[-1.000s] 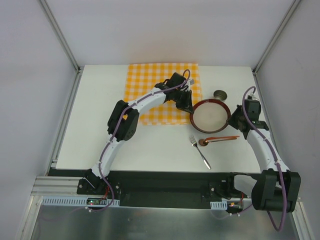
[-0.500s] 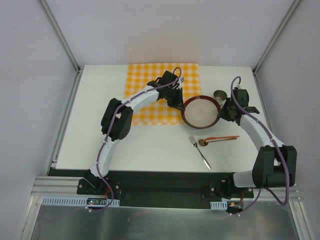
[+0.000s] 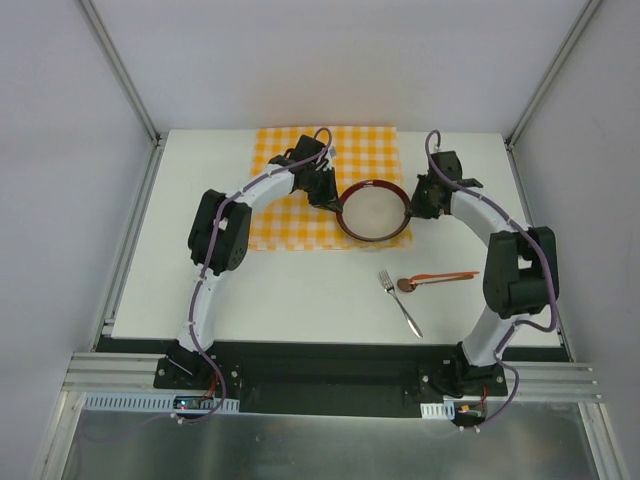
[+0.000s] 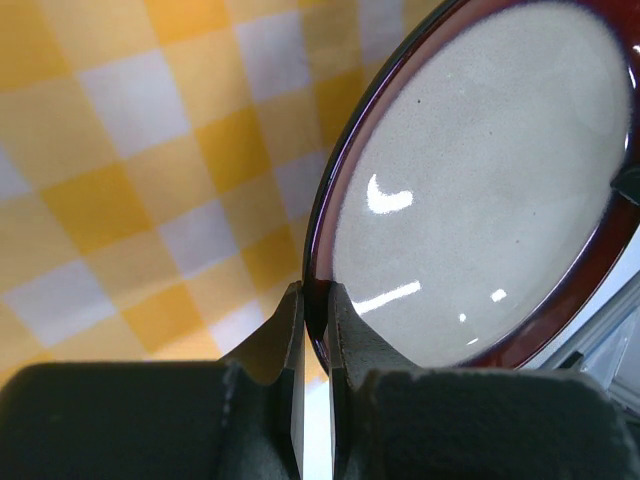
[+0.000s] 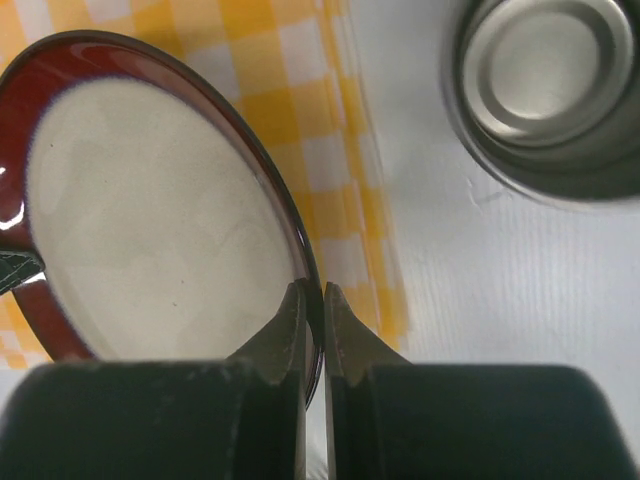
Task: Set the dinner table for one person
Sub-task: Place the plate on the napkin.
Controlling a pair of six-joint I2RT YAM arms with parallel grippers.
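Together, left gripper (image 4: 316,293), right gripper (image 5: 313,291) pinching plate (image 4: 470,190) (red-rimmed) over checked cloth (image 4: 130,180).

The plate (image 4: 480,200) is glossy glazed ceramic, with highlights on its speckled cream centre and dark red rim. The cloth (image 4: 130,150) looks woven and matt. The table (image 5: 520,300) is matt and faintly ribbed. The bowl (image 5: 545,70) is satin-finished metal, the fork (image 3: 400,303) shiny metal.
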